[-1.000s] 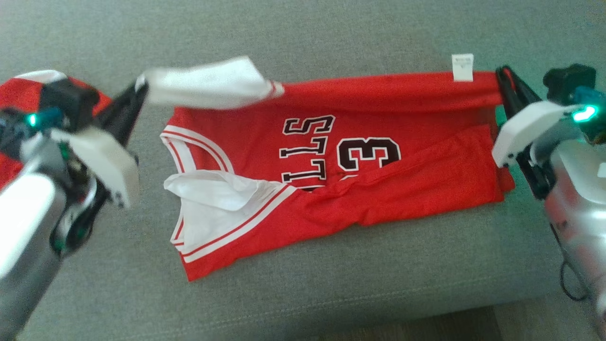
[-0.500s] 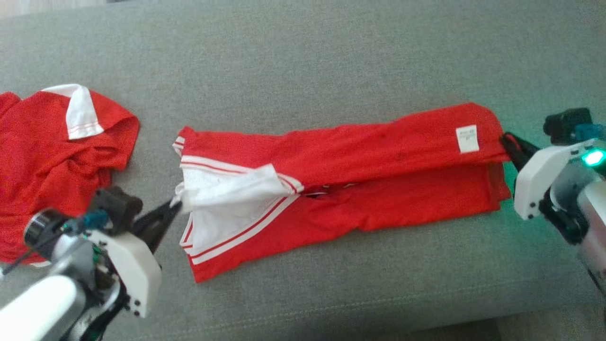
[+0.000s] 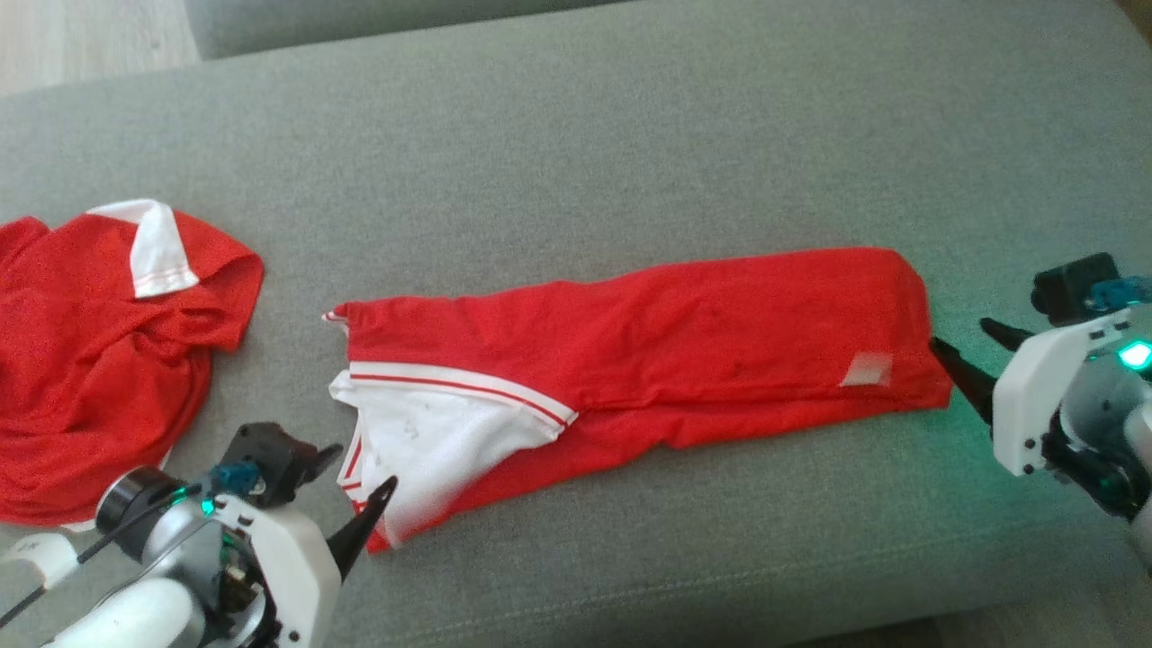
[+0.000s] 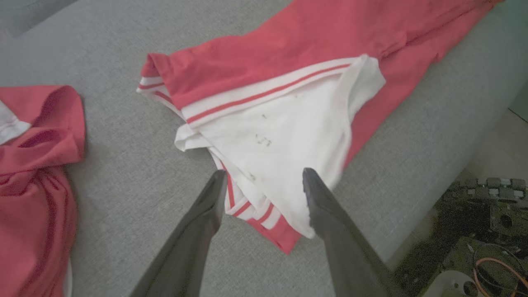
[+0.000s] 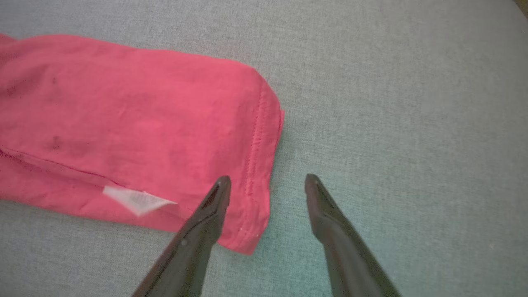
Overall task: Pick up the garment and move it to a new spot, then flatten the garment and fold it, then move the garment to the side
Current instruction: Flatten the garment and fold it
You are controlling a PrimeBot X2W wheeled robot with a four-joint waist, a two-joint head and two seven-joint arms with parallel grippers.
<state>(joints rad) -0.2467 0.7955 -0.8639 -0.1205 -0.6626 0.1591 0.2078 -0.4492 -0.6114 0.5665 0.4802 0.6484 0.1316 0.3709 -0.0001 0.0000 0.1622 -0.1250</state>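
Garment (image 3: 675, 351) lies on the grey sofa cushion (image 3: 576, 162) as a long, narrow red band running across the head view, near the cushion's front edge, with both arms off it. The left gripper (image 3: 366, 463) has its jaws spread and empty at the striped end. In the left wrist view its fingertips (image 4: 214, 181) straddle the lowest corner, and whether they touch the cloth is unclear. The right gripper (image 3: 957, 331) has its jaws parted and empty too, just beside the hemmed end, one finger over the hem and the other over bare cushion. Judging by this lie, the moving, flattening and a lengthwise fold look done. Probably left are a crosswise fold, tidying the loose flap and the shift to the side. The cloth looks thin and limp, a smooth sports knit that drapes in soft creases, with faint dark marks showing through the red. A white panel (image 3: 432, 441) edged with red-and-white striped trim spills out unevenly at the left end. A small care label (image 3: 867, 369) sits by the straight stitched hem. The cushion is a tight, matte weave. A second red garment (image 3: 99, 360) with a white collar lies crumpled well apart to the left.
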